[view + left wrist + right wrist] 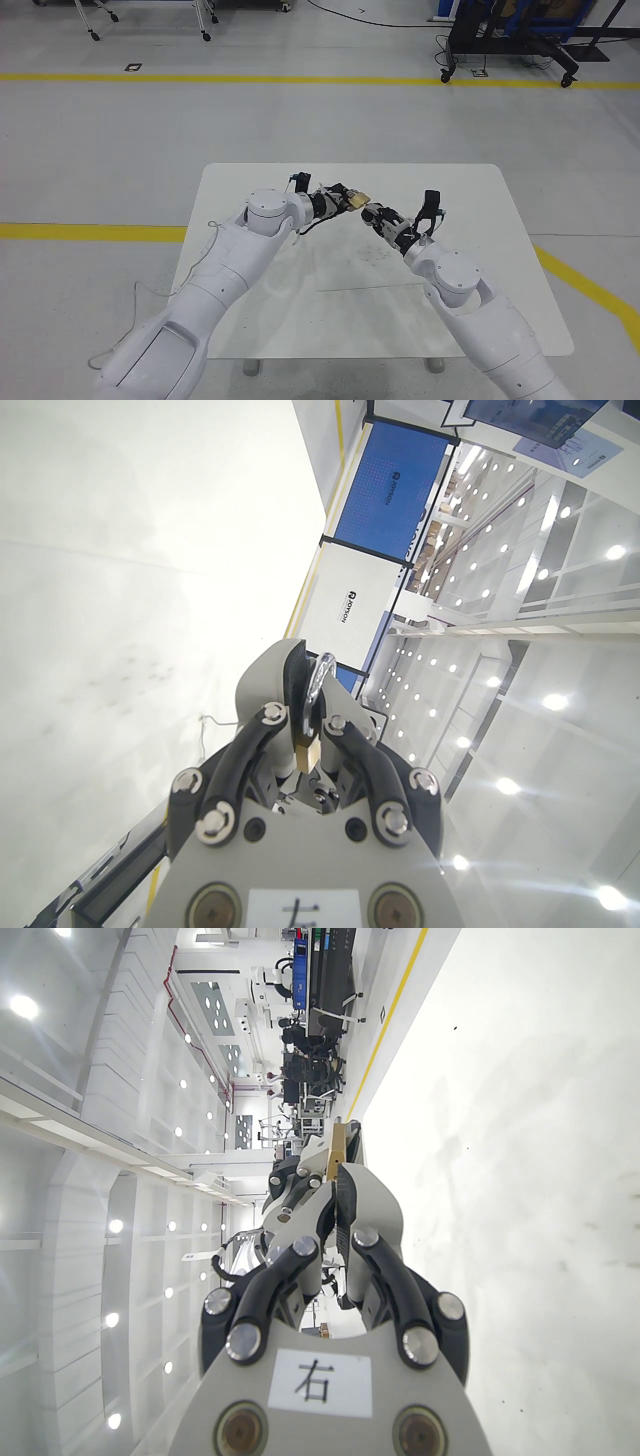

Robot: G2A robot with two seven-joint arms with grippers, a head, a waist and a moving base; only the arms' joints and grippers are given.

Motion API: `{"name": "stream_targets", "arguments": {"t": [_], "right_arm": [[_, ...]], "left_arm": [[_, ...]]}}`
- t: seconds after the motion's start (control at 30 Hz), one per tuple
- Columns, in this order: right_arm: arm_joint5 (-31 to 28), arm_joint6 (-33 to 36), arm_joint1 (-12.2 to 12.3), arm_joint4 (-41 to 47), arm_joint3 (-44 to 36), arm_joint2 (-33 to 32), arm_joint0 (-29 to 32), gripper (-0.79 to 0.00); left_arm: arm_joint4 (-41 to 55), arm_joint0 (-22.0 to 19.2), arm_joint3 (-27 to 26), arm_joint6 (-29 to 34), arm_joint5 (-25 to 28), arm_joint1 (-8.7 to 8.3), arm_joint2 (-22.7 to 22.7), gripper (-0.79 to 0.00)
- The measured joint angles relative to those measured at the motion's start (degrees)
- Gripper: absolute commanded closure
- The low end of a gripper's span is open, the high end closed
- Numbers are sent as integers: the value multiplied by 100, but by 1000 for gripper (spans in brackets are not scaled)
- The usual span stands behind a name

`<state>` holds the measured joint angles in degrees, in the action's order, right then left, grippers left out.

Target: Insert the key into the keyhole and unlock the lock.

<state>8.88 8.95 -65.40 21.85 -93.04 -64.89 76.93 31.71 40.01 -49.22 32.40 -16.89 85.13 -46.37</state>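
Right gripper point(373, 212) pinched shut, key unseen; lock point(358, 201) lies end-on just upper left of it, mid-frame, clamped by left gripper point(343, 197).

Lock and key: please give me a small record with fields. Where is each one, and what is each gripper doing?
lock: brass padlock with a silver shackle, held over the table
left gripper: shut on the lock
right gripper: fingers closed, tips right at the lock's brass end
key: hidden; possibly between the right gripper's pads
insertion: cannot tell whether the key has entered
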Motion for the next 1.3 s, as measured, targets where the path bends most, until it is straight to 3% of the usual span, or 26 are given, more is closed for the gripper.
{"name": "stream_targets", "arguments": {"t": [0.03,0.1,0.17,0.23,0.4,0.7,0.73,0.77,0.83,0.87,0.9,0.93,0.97,1.17,1.23,1.3], "right_arm": [[4,-9,-6,-14,1,6,-3,0],[12,-18,-19,-30,1,10,-7,-212],[7,-17,-30,-46,-4,9,-4,-323],[-17,-8,-39,-57,-12,-1,6,-320],[-131,74,-40,-132,-40,-91,89,-228],[-422,704,1,-59,-132,-369,349,-185],[-462,864,8,22,-134,-408,367,-212],[-541,1105,18,138,-133,-466,388,-339],[-718,1498,34,357,-133,-566,438,-413],[-861,1777,46,523,-140,-640,482,-554],[-964,1979,57,614,-149,-699,518,-536],[-1060,2157,70,660,-165,-759,556,-379],[-1178,2330,86,654,-198,-836,608,-348],[-1410,2315,99,538,-384,-959,791,-292],[-1348,2447,90,737,-347,-941,765,-188],[-1277,2668,84,996,-235,-947,690,-28]], "left_arm": [[-22,-4,5,7,-3,2,-1,0],[-77,-10,13,24,-4,9,0,0],[-106,-8,19,35,-1,16,-5,0],[-123,-7,25,41,2,24,-14,0],[-179,-22,59,-19,39,31,-83,0],[-232,21,-22,-57,246,17,-272,0],[-256,36,-61,-51,326,13,-287,0],[-306,60,-120,-51,446,8,-302,0],[-409,102,-208,-58,619,-3,-318,0],[-459,132,-261,-53,709,-10,-334,0],[-491,154,-297,-40,770,-16,-349,0],[-526,173,-331,-25,827,-23,-362,0],[-575,199,-373,-6,898,-31,-379,0],[-835,342,-627,80,1316,-70,-445,0],[-921,390,-699,107,1452,-83,-467,0],[-985,442,-772,143,1565,-99,-504,0]]}}
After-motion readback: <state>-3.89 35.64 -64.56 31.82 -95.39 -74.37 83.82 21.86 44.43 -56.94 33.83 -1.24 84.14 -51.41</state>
